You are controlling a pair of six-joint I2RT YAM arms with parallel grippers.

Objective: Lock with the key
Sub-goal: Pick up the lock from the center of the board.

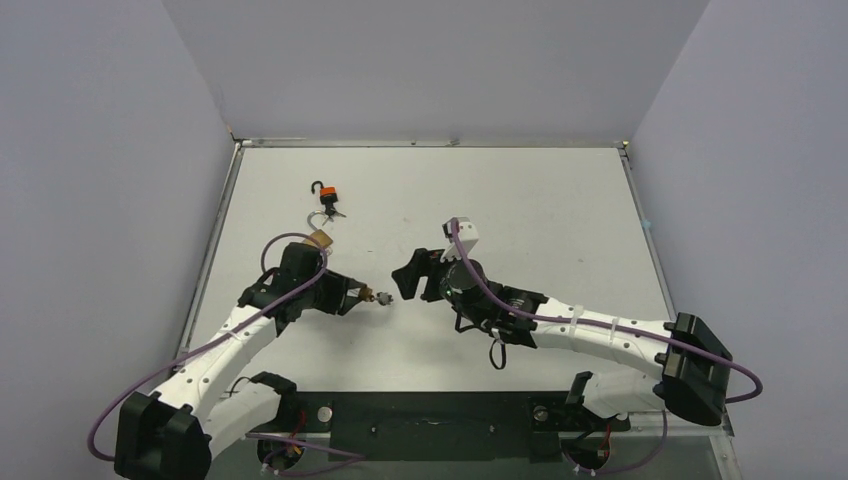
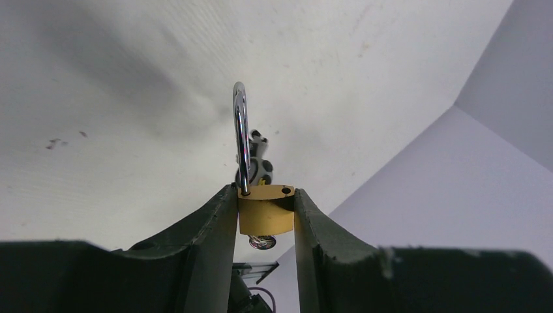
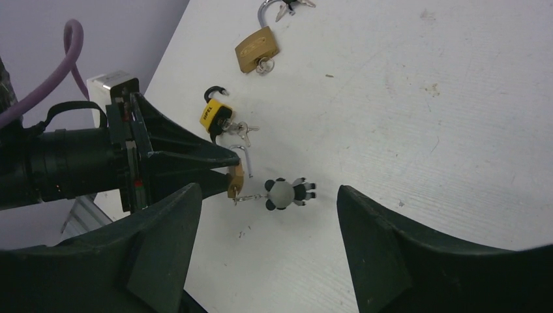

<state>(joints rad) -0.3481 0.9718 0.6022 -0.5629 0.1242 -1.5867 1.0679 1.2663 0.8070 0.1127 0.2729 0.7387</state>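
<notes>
Three padlocks are in view, but only one is in hand. The small brass padlock (image 2: 264,212) with a chrome shackle (image 2: 241,130) is pinched across its body between the jaws of the left gripper (image 1: 357,294). It is held off the white table (image 1: 540,220), left of the middle and nearer the near edge than the far one. One leg of the shackle is seated and the other hole in the body is bare, so the lock reads as open. A key (image 2: 262,242) seems to sit in the keyway underneath, with only its ring end showing. A short chain runs from it to a black-and-white panda charm (image 3: 285,192) just beside the lock. The right gripper (image 1: 406,277) hangs just right of the charm, jaws spread wide and holding nothing. A second brass padlock (image 1: 320,238) and an orange padlock with a black shackle (image 1: 326,195) lie toward the far-left corner.

The step in hand looks like a handover of the lock to the right gripper: the lock is presented and the free gripper is lined up. Next, the right jaws probably need to pass the loose charm and close on the lock, not the chain. The shackle must also be pressed home, and the left grip must let go once the right has closed.
</notes>
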